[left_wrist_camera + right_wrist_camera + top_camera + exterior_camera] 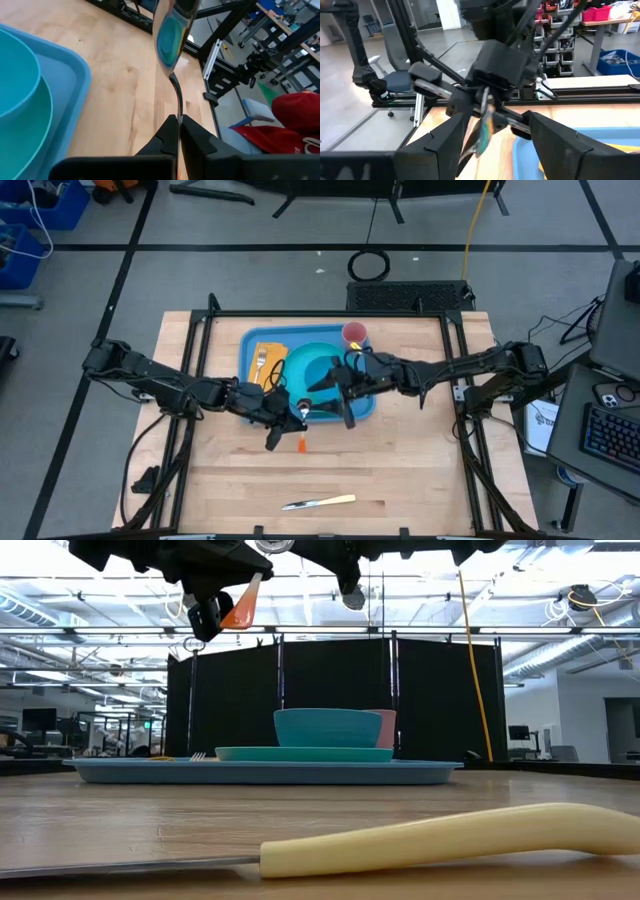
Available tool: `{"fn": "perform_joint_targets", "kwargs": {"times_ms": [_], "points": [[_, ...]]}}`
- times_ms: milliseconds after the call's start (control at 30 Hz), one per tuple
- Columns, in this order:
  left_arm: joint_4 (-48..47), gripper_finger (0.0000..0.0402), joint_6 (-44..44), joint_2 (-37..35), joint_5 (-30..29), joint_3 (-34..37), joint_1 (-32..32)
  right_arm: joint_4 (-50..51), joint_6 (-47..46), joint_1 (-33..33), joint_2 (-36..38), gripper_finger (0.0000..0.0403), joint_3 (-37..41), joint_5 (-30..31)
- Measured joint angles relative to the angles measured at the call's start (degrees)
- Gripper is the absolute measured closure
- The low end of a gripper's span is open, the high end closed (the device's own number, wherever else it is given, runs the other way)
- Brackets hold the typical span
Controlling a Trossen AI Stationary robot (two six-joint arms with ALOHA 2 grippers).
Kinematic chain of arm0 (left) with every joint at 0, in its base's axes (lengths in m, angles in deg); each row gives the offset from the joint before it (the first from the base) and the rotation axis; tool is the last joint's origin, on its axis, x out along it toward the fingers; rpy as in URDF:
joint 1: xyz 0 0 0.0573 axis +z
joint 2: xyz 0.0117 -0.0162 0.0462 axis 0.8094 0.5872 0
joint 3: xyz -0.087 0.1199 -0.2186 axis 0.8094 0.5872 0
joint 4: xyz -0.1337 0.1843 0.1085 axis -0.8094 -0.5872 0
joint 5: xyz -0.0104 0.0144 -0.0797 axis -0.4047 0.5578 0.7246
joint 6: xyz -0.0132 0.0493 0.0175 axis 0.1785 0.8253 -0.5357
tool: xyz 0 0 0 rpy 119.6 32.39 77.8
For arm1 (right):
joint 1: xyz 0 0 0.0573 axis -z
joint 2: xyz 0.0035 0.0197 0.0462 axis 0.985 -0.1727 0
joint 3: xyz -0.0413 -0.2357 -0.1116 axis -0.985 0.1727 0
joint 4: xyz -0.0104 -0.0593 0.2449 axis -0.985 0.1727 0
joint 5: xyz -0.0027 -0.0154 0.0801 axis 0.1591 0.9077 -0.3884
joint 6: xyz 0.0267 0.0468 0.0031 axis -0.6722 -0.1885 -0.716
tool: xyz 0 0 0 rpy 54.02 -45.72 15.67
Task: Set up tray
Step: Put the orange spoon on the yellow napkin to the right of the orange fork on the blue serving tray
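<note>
A large flat light-blue plastic tray with rounded corners and a low rim is seen on the light wooden tabletop, toward twelve o'clock from the tabletop's middle in the high view. A round teal plate is carried on the tray, with a teal bowl on it, and a pink cup is seen at the tray's one-o'clock corner. A yellow napkin with a metal fork lying on it is seen on the tray's nine-o'clock side.

The left hand is held above the tabletop just off the tray's six-o'clock edge. Its fingers are pressed together on the thin neck of a metal spoon with an orange handle; the shiny bowl of the spoon is pointed away from the wrist, and the orange handle end shows at six o'clock of the hand in the high view.

The right hand is held above the plate and bowl, near the left hand, with its dark fingers spread wide and nothing between them.

A knife with a cream plastic handle is seen lying flat on the tabletop near its six-o'clock edge, well apart from the tray.
</note>
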Motion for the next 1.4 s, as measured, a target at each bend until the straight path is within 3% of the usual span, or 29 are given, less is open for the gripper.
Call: {"fn": "perform_joint_targets", "kwargs": {"times_ms": [133,267,700,1233,1400], "points": [[0.1,0.0394,0.3,0.0,0.0,0.0,0.2,-1.0,-1.1,0.6,-1.1,0.0189,0.0,-0.1],[0.1,0.0396,0.3,0.0,0.0,0.0,0.2,-3.6,-1.3,0.6,-3.2,0.0217,-0.1,-1.6],[-0.4,0.0395,0.6,0.0,-0.6,0.0,0.1,-5.2,-0.3,0.9,-4.5,0.0389,-0.1,-2.8],[-2.6,0.0382,0.7,0.0,-1.7,0.0,-0.1,-3.3,-0.6,0.9,-4.5,0.0401,-0.1,-2.5],[-4.2,0.0394,0.5,-0.1,-3.2,0.0,-0.1,-2.7,-0.8,0.5,-4.5,0.0402,0.0,0.1]]}}
